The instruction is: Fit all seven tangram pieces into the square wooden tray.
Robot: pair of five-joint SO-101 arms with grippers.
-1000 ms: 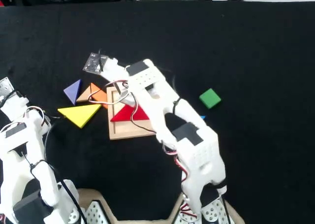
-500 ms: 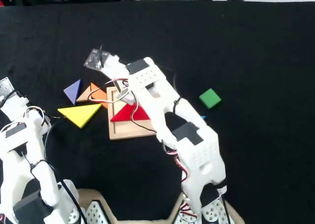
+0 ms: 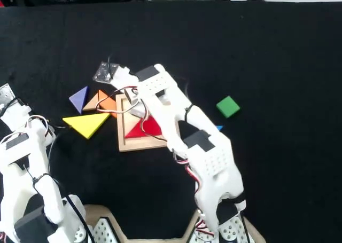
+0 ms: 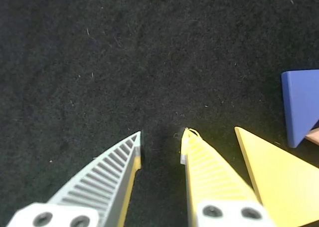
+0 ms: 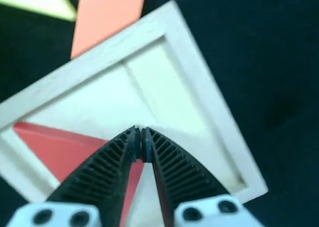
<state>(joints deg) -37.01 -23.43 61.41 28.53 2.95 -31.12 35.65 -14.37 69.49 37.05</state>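
Right now our right gripper (image 5: 139, 133) hangs over the square wooden tray (image 5: 204, 87). Its two fingers are pressed together, tip to tip. The tips sit above the bare tray floor, just beside the edge of the red triangle (image 5: 65, 147). The red triangle lies flat inside the tray. From the high view, our right arm (image 3: 206, 152) stretches across the tray and hides part of it.

Our other pieces lie outside on the black table (image 3: 267, 51). The orange parallelogram (image 3: 104, 100) is just beside the tray's rim, near one corner. The blue triangle (image 3: 80, 98) sits next to the orange piece, on the side away from the tray. The yellow triangle (image 4: 279, 172) lies close to them, near the tray's side. The green square (image 3: 228, 106) is well apart, on the far side of our right arm. A small blue piece (image 3: 219, 127) peeks out beside that arm.

Our left gripper (image 4: 162, 139) is low over the black table. Its fingers are spread apart. The yellow triangle is just beside one finger.
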